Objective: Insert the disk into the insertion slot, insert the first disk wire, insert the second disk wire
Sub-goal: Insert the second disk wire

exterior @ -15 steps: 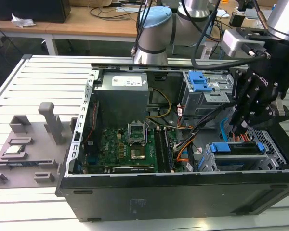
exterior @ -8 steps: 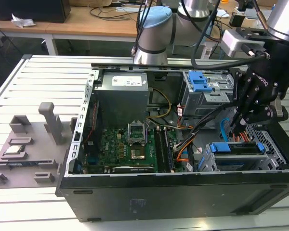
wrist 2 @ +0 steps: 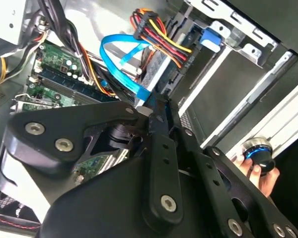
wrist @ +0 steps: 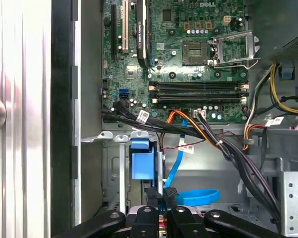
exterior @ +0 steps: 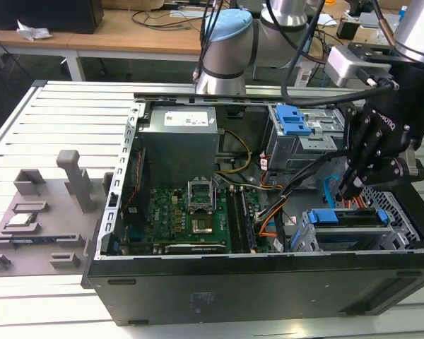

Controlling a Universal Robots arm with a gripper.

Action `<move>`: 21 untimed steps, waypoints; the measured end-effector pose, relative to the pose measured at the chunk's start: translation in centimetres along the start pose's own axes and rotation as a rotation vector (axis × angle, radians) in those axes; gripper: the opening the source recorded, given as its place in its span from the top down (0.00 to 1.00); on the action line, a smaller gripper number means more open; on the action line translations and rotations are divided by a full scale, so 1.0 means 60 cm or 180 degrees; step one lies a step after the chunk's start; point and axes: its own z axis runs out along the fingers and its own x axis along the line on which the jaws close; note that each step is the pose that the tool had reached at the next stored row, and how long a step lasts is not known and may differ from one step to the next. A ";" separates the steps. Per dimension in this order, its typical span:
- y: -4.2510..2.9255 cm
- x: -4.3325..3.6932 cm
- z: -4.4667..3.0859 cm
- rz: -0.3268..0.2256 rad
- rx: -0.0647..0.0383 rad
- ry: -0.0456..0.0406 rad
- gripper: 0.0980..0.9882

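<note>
We hold the flat blue disk wire (wrist 2: 116, 62) in closed black fingers (wrist 2: 159, 141); align it squarely with the blue-framed silver disk (wrist: 141, 161) ahead.

The arm (exterior: 226, 35) has silver tubes and pale blue joint caps, with black cables (exterior: 210, 28) running along it. A white box (exterior: 348, 63) sits at the wrist. The tool (exterior: 348, 189) is black, built of flat linkage bars dotted with silver screws (wrist 2: 63, 145), with white lettering on one side
</note>
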 end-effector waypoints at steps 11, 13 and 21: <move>-0.018 0.009 0.030 0.0000 0.0000 0.0000 0.93; -0.022 0.009 0.034 0.0000 0.0000 0.0000 0.93; -0.026 0.008 0.038 -0.0001 0.0000 -0.0006 0.93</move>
